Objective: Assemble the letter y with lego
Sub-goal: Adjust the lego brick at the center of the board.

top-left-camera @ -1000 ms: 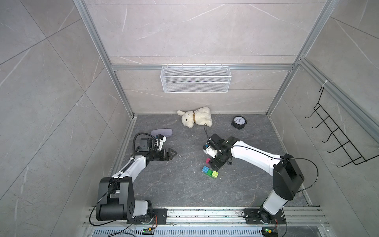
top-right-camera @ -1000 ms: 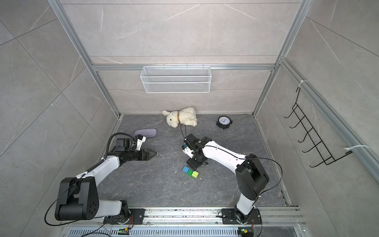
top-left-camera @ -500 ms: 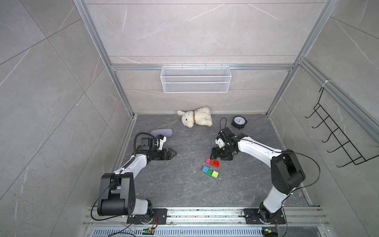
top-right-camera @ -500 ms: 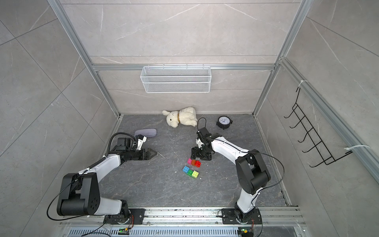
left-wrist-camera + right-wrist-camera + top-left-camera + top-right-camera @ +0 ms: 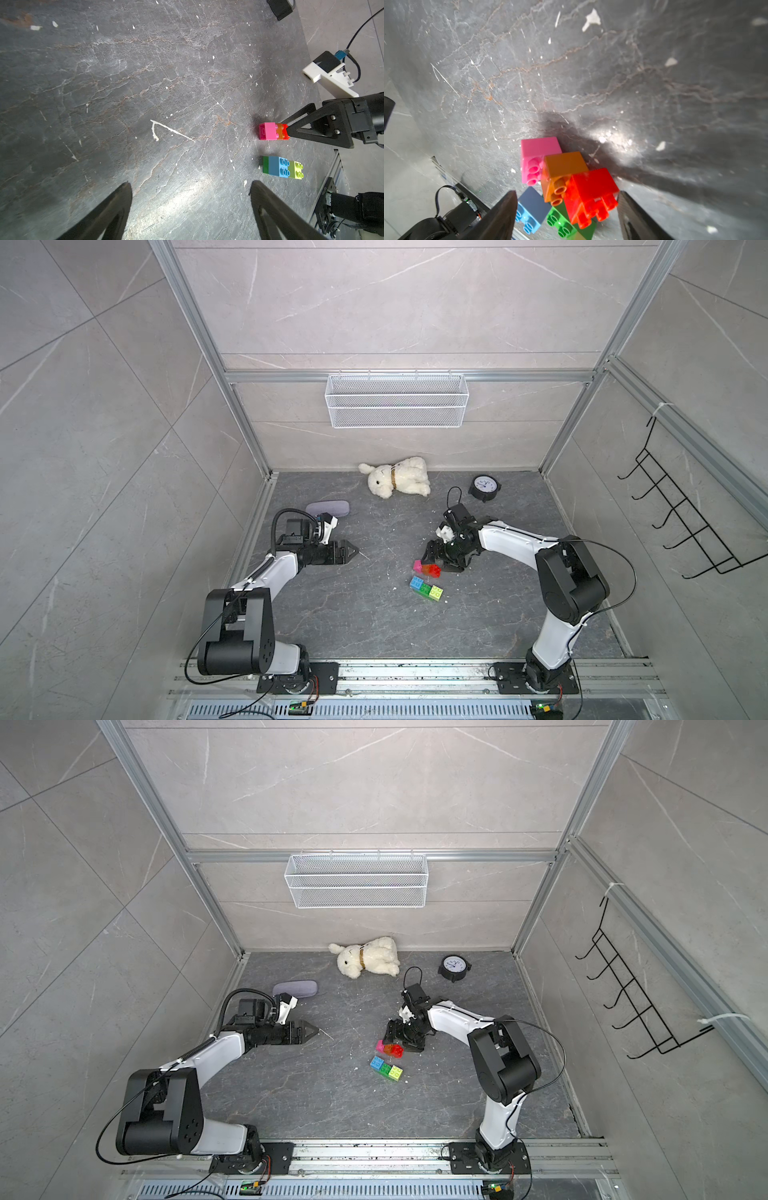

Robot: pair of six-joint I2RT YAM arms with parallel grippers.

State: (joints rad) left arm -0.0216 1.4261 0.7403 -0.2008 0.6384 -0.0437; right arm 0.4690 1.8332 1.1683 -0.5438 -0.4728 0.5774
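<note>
**Operator:** What condition was the right gripper (image 5: pixel 567 192) in?

**Technician:** The jaws stood apart. In the right wrist view they straddled the red brick (image 5: pixel 589 187) at one end of the stem (image 5: pixel 427 568). One finger lay close beside that brick, and contact could not be confirmed. The other finger was well clear of it. No clamp on the brick was seen.

**Operator:** And the left gripper (image 5: pixel 190 182)?

**Technician:** The jaws were wide apart with nothing between them. The unit hung low over bare floor (image 5: pixel 374 626), well apart from the lego.

**Operator:** Where was the lego located?

**Technician:** It lay mid-floor in two sub-assemblies, beside the right arm.
- The stem lay on its side. It consisted of the pink brick (image 5: pixel 538 149), the orange brick (image 5: pixel 563 164) and the red brick, joined in a row.
- Just beside the stem, toward the base rail and not touching it, sat the green bar (image 5: pixel 265 165). The blue brick (image 5: pixel 277 166) and the yellow-green brick (image 5: pixel 297 170) were seated on its ends.

The letter y was not yet joined into one figure.

**Operator:** What else was on the floor?

**Technician:** A plush rabbit (image 5: pixel 397 481), a clock (image 5: pixel 484 487) and a grey case (image 5: pixel 328 508) lay near the back wall.
</note>
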